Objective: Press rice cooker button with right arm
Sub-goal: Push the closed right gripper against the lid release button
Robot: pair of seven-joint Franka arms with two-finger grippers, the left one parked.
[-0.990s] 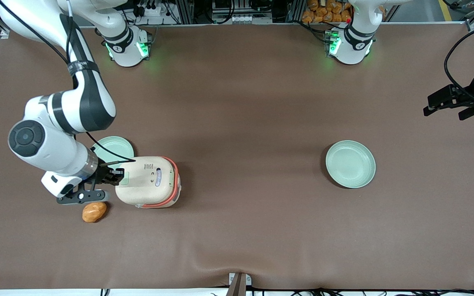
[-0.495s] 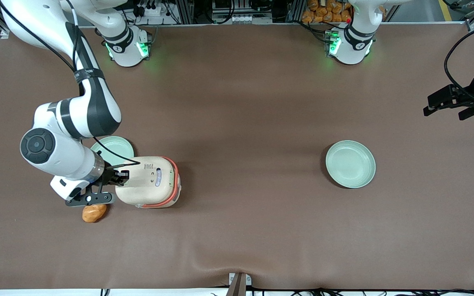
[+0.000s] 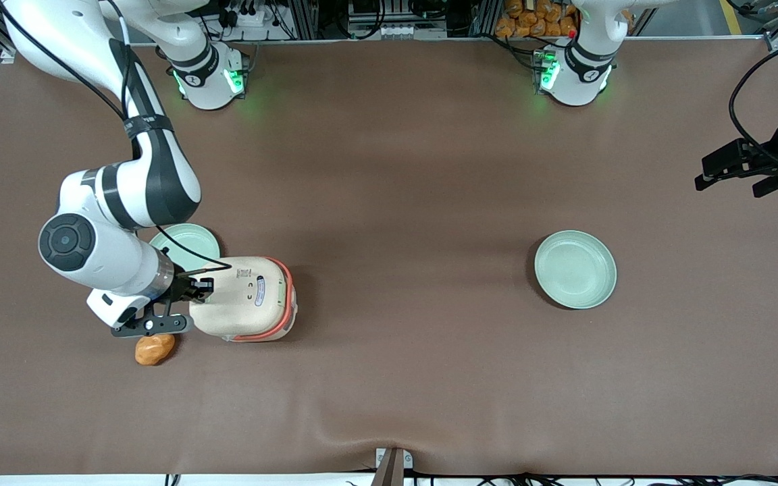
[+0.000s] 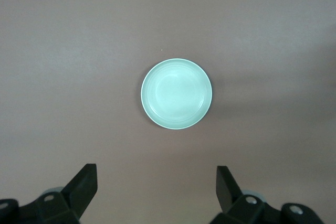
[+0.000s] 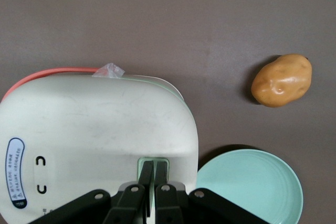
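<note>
The rice cooker, cream with a salmon-red band, stands on the brown table toward the working arm's end. The right arm bends down over it. My gripper is shut, its two black fingertips side by side with nothing between them. They rest on the small pale green button at the edge of the cooker's lid. The lid is down and its printed labels show.
A pale green plate lies beside the cooker, partly under the arm. A brown potato sits nearer the front camera. Another green plate lies toward the parked arm's end.
The right arm has shifted only slightly toward the cooker, with the shut fingertips on the green button. The cooker has not moved.
</note>
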